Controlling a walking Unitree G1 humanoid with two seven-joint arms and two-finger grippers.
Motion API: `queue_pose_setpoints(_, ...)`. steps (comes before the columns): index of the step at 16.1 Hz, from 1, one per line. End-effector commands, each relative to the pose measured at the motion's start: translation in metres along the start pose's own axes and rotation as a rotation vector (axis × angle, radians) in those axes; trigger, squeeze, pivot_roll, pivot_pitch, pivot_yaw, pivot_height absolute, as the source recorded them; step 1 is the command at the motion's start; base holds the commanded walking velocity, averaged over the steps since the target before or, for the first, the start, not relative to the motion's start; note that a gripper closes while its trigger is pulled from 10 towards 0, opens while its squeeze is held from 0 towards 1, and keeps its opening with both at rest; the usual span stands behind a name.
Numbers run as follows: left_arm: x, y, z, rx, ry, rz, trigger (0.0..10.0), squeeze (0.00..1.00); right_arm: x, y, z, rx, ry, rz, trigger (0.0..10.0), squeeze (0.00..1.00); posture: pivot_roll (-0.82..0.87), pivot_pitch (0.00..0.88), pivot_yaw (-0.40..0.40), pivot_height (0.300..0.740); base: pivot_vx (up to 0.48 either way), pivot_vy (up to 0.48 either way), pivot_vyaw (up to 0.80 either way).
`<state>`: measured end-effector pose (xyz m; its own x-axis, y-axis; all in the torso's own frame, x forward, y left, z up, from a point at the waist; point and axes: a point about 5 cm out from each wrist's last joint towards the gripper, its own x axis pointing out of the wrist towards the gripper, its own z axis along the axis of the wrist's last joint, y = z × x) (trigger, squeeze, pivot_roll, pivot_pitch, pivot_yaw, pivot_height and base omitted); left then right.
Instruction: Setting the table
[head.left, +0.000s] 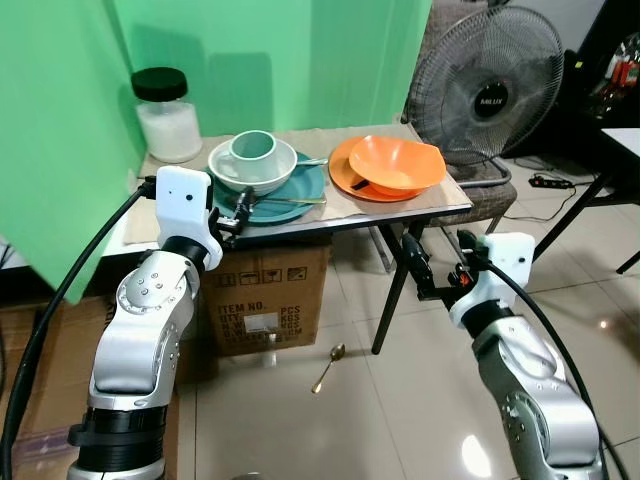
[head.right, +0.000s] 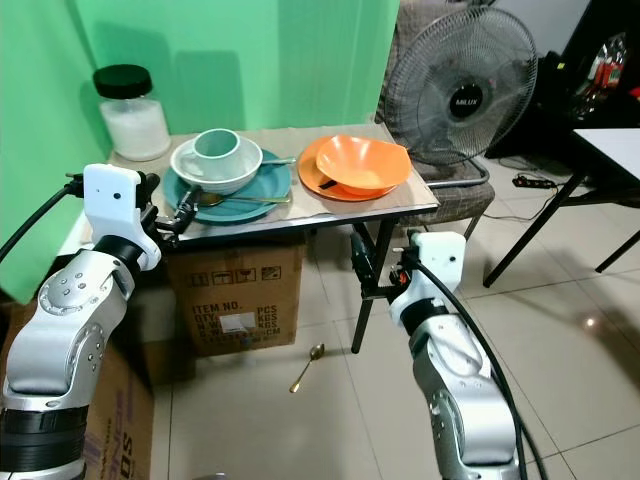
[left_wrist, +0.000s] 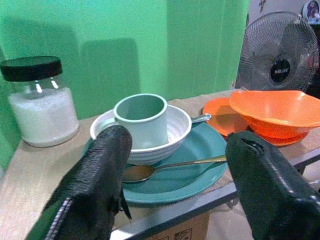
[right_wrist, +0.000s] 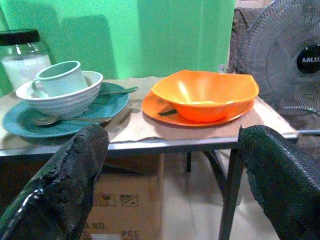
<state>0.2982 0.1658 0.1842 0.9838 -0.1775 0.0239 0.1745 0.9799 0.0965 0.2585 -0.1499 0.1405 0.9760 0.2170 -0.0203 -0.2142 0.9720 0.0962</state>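
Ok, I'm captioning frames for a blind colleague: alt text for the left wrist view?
Open left gripper faces a teal plate holding a white bowl with a green mug inside, a spoon beside it. Sugar jar, orange bowl flank it.

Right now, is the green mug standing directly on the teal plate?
No, the green mug sits inside the white bowl, which rests on the teal plate.

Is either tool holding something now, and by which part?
Nothing is held. The left tool is open near the teal plate; the right tool is open near the table edge.
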Motion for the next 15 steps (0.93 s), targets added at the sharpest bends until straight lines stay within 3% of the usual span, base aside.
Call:
queue_pose_setpoints(1,0.0013,-0.0019,0.0045,0.005,-0.009,-0.012,10.0,1.0,0.0019,0.0019,0.0016,-0.028,0.002,0.018,10.0,0.0,0.05,0.0,-0.051,0.74,0.296,0.0,0.8)
queue_pose_setpoints(3,0.0006,-0.0018,0.0045,0.007,-0.009,-0.014,10.0,1.0,0.0024,0.0033,0.0015,-0.02,-0.001,0.024,10.0,0.0,0.05,0.0,-0.051,0.74,0.302,0.0,0.8)
queue_pose_setpoints(7,-0.0012,-0.0029,0.0049,0.011,-0.01,-0.024,10.0,1.0,0.0008,0.0003,0.0015,0.006,-0.005,0.015,10.0,0.0,0.05,0.0,-0.052,0.74,0.327,0.0,0.0)
queue_pose_setpoints(12,-0.0071,-0.0056,0.0009,0.077,0.007,-0.056,10.0,1.0,0.0037,0.0004,0.0039,-0.047,-0.003,0.099,10.0,0.0,0.06,0.0,-0.069,0.74,0.317,0.0,0.0)
queue_pose_setpoints(15,-0.0051,-0.0062,0.0021,0.096,0.002,-0.119,10.0,1.0,0.004,-0.0028,0.0041,-0.026,-0.007,0.098,10.0,0.0,0.06,0.0,-0.076,0.74,0.0,0.0,0.0)
